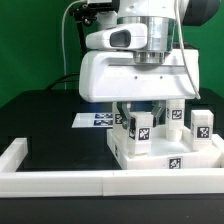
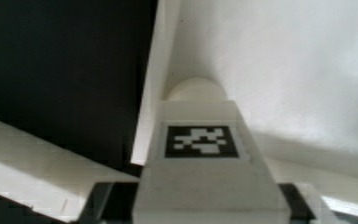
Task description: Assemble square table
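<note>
The tool has a white tagged leg block directly between its fingers, which flank the block's near end; whether they already pinch it I cannot tell. The block's long axis runs straight away from the tool, rounded tip pointing down at a corner of the square slab on the black counter.

Exterior view faces the arm across the table; wrist view looks close down a leg

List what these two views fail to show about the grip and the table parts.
- Gripper, exterior view: only the fingers show, below the arm's white housing.
- Fingertip contact on the leg, wrist view: cut off by the frame edge.
- Tabletop corner holes: hidden by legs and arm.
- Marker board: partly covered by a white leg.
</note>
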Tool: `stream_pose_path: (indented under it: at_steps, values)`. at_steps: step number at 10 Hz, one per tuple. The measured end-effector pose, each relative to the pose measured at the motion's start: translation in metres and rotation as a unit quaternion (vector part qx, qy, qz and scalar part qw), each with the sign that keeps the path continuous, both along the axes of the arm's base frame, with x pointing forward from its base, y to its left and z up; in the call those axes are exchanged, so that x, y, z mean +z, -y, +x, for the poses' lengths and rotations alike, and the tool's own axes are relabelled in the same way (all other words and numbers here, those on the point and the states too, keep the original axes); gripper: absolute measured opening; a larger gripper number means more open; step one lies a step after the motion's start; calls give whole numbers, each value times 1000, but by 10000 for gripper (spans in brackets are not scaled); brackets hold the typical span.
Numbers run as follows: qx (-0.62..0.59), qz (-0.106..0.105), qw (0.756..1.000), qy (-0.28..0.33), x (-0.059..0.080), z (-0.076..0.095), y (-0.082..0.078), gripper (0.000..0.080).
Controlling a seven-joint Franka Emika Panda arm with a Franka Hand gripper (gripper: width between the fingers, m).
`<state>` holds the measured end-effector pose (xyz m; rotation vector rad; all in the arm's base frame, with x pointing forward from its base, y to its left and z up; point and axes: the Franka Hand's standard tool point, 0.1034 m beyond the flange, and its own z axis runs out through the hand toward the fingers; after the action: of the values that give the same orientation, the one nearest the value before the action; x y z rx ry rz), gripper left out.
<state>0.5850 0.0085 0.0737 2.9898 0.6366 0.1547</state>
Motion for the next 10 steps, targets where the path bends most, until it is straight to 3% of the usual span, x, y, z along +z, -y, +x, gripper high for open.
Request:
stream_pose_path:
  at_steps: [3, 6, 8, 10]
  values:
    - [-17, 2, 1000, 1, 0, 0, 0, 291]
    - [-149, 20, 989, 14, 0, 0, -2, 291]
    - [-271, 33, 962, 20, 0, -2, -3, 291]
    - [-397, 46, 916, 23, -1, -3, -3, 291]
